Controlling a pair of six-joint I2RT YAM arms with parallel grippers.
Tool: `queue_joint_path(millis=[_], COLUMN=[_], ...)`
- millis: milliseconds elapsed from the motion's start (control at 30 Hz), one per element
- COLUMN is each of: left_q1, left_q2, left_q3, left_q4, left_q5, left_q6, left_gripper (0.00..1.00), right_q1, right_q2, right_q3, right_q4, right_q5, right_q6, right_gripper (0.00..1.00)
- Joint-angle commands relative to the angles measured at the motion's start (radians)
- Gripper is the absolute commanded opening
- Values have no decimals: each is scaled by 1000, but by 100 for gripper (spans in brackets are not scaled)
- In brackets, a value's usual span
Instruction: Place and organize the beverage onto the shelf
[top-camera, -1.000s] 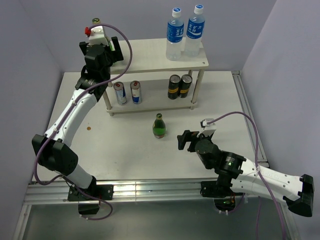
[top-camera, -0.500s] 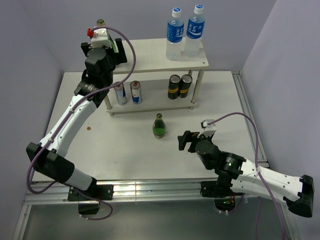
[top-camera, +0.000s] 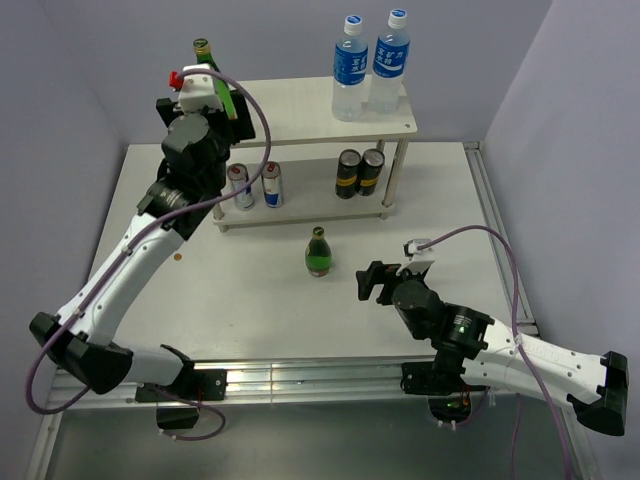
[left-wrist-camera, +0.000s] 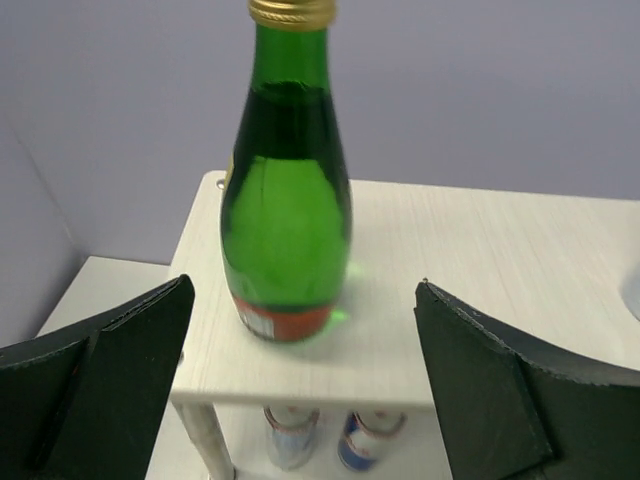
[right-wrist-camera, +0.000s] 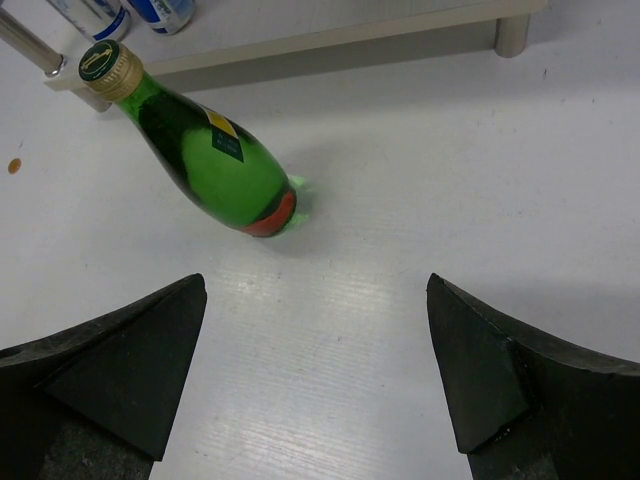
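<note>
Green bottle (left-wrist-camera: 286, 230), cream shelf (left-wrist-camera: 500, 260)

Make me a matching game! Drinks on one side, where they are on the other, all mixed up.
Drinks:
1. water bottles
2. black cans
3. blue and silver cans
4. green bottle nearest the right gripper

Places:
A. standing on the table, in front of the shelf
B. lower board, left side
C. top board, right side
D. lower board, right side

Pairs: 1-C, 2-D, 3-B, 4-A
</note>
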Motion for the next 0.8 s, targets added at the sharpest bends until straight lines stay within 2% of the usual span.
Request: queue_joint_path(millis=[0, 200, 300, 333, 400, 433, 500, 533, 567, 600, 633, 700, 767], left_q1=[-73, -256, -334, -340, -349, -354, -365, -378, -385, -397, -398, -398, -398], left_q2=[-141, -308, -394, -410, -448, -454, -459, -456, -448, -444, -440, -413, -382], left_q3=[-23, -131, -263, -364, -493, -633, -777, -920, -979, -1038, -1143, -1217, -1267], left_q4=[-19, -150, -185, -177, -86, -35, 148, 222, 282, 424, 485, 635, 689], left_q5=[-83, -116, -4, 75, 161, 198, 243, 260, 296, 304, 312, 326, 336], left_q6=[21, -31, -124, -149, -193, -215, -262, -276, -290, -322, -339, -368, -376], left_gripper=[99, 99, 99, 99, 99, 99, 99, 99, 99, 99, 99, 99, 99], right_q1=[-6, -6, -4, -6, -6, -6, -4, -6, -4, -6, -4, -6, -4], right_q2=[3, 15, 29, 32, 41, 42, 39, 38, 35, 36, 38, 35, 18], right_q3=[-11, -12, -11, -9, -5, -2, 0, 0, 0, 3, 11, 17, 17], right_q4=[16, 27, 32, 33, 35, 33, 35, 35, 39, 33, 27, 4, -5], right_q5=[21, 21, 18, 18, 24, 27, 30, 24, 22, 21, 22, 24, 30], right_q6=[18, 12, 12, 12, 15, 23, 29, 32, 29, 29, 31, 32, 31], right_gripper=[98, 98, 98, 98, 98, 98, 98, 98, 98, 98, 98, 98, 98])
